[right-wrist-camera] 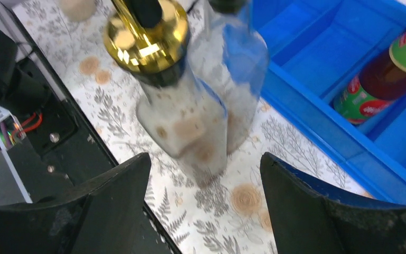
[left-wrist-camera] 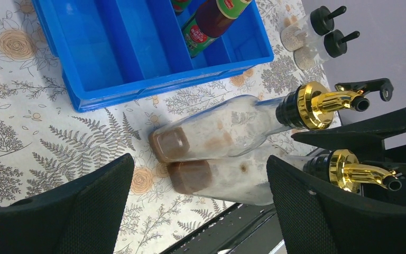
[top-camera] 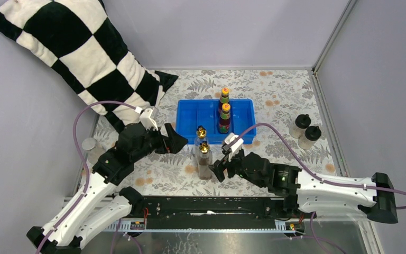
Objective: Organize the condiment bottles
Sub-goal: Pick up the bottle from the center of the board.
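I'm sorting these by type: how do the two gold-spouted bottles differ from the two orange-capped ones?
The gold-spouted bottles are clear and unlabelled, while the orange-capped bottles are dark with coloured labels. The gold-spouted bottles stand on the table just in front of the blue tray, while the orange-capped bottles stand inside it. Shared: each pair is upright, one bottle behind the other.

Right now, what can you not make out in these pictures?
- Labels on orange-capped bottles: too small from above; cut by the frame edge in the left wrist view.
- Near gold-spouted bottle: blurred in the right wrist view, spout cut off.
- Jar contents: too small from above.
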Controlling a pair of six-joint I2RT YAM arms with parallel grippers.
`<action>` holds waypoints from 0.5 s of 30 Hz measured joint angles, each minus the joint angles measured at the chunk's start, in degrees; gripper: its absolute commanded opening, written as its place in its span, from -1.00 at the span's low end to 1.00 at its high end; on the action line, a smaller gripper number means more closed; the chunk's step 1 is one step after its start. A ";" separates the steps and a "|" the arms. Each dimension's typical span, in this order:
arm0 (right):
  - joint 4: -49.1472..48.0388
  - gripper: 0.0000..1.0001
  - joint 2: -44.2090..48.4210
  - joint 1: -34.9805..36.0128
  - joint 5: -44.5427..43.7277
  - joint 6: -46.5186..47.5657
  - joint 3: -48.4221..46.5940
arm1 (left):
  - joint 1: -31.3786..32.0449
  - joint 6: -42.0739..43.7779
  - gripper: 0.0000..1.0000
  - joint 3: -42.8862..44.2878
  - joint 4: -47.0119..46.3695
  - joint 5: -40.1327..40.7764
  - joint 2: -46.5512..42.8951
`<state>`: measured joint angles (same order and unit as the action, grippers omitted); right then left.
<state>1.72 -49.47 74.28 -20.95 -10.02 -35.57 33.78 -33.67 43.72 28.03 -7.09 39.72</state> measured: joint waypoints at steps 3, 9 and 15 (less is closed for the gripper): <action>-6.05 0.67 -3.21 0.94 -2.14 0.44 -0.07 | 0.00 0.02 0.98 0.00 0.15 0.00 -0.50; -11.39 0.69 -7.91 3.19 -2.93 1.55 -1.03 | 0.00 0.02 0.98 0.00 0.31 0.00 -1.09; -13.86 0.69 -8.15 4.07 -5.95 2.14 -2.54 | 0.00 0.07 0.98 -0.04 0.37 0.00 -1.95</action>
<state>-12.14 -57.63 78.35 -26.89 -7.88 -38.11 33.78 -33.61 43.68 28.40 -7.09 37.78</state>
